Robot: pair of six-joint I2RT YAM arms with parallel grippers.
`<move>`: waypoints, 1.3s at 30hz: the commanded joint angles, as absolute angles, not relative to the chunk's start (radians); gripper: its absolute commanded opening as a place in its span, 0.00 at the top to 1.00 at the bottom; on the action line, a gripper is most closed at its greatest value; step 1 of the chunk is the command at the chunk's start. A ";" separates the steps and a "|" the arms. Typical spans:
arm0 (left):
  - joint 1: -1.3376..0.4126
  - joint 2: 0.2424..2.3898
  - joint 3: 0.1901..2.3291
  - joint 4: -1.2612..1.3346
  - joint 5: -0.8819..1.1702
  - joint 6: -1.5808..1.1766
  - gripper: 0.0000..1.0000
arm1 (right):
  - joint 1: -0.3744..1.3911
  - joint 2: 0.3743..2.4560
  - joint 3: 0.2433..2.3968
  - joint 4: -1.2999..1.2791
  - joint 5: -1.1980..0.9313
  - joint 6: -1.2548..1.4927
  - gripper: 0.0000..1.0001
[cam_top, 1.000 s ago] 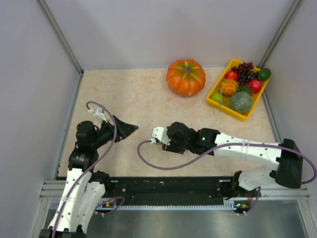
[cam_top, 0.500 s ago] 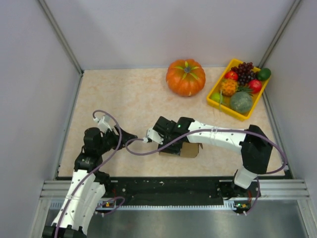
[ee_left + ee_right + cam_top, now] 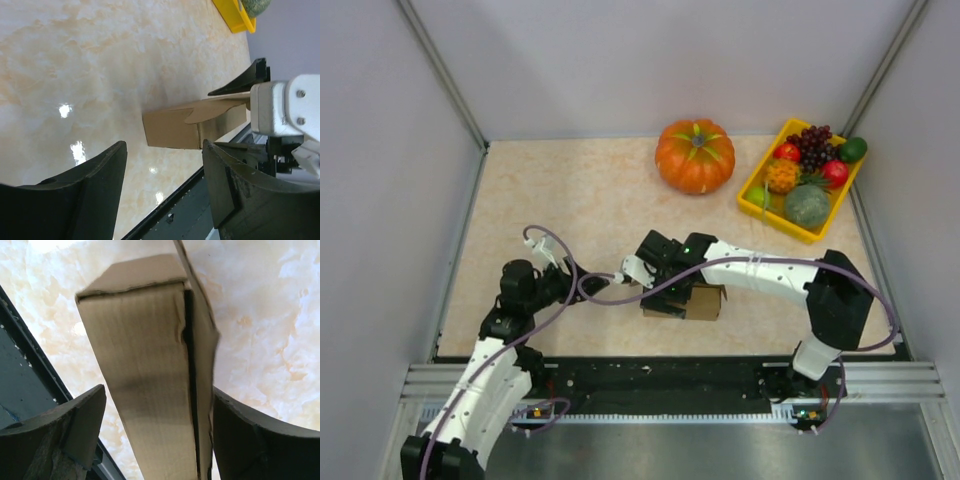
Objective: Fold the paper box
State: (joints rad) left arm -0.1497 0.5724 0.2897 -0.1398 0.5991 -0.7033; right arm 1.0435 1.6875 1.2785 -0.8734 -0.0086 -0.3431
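Note:
The paper box [image 3: 705, 302] is a small brown cardboard box lying on the table near the front edge. My right gripper [image 3: 665, 295] reaches down over its left end. In the right wrist view the box [image 3: 145, 340] runs between the jaws of the right gripper [image 3: 160, 392], which stands open: a gap shows beside the left finger, and the right finger lies close against a loose side flap. My left gripper [image 3: 582, 287] is open and empty, just left of the box. In its view the left gripper [image 3: 164, 150] points at the box [image 3: 172, 131].
An orange pumpkin [image 3: 695, 155] sits at the back. A yellow tray [image 3: 790, 228] of fruit stands at the back right and also shows as the yellow tray [image 3: 232, 17]. Grey walls close the sides, and a black rail [image 3: 660, 375] runs along the near edge.
My right arm swung left and the box came into view under it; its jaws have widened around the box. My left gripper moved nearer and to the right, toward the box.

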 commanded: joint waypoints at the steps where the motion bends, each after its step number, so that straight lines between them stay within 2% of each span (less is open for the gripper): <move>1: -0.289 0.601 0.304 -0.008 0.505 -0.669 0.34 | 1.014 1.574 1.223 -0.819 -0.023 -0.316 0.22; 7: -0.540 0.701 0.364 0.055 0.295 -0.565 0.31 | 0.994 1.465 1.112 -0.741 -0.028 -0.293 0.24; 11: -0.561 0.768 0.380 0.119 0.259 -0.490 0.32 | 0.986 1.421 1.065 -0.712 -0.023 -0.288 0.35; 16: -0.572 0.840 0.449 0.130 0.268 -0.408 0.40 | 0.983 1.387 1.026 -0.683 -0.015 -0.288 0.39; 19: -0.577 0.888 0.489 0.133 0.353 -0.361 0.42 | 0.980 1.374 1.028 -0.676 -0.021 -0.287 0.40; 24: -0.586 0.930 0.518 0.138 0.465 -0.304 0.40 | 0.979 1.374 1.031 -0.675 -0.032 -0.290 0.44; 29: -0.600 0.977 0.551 0.109 0.477 -0.276 0.41 | 0.977 1.378 1.031 -0.672 -0.035 -0.288 0.44; 34: -0.617 1.008 0.548 0.113 0.495 -0.268 0.34 | 0.979 1.379 1.023 -0.667 -0.028 -0.287 0.44; 39: -0.647 1.066 0.566 0.095 0.442 -0.247 0.39 | 0.977 1.376 1.019 -0.661 -0.025 -0.284 0.42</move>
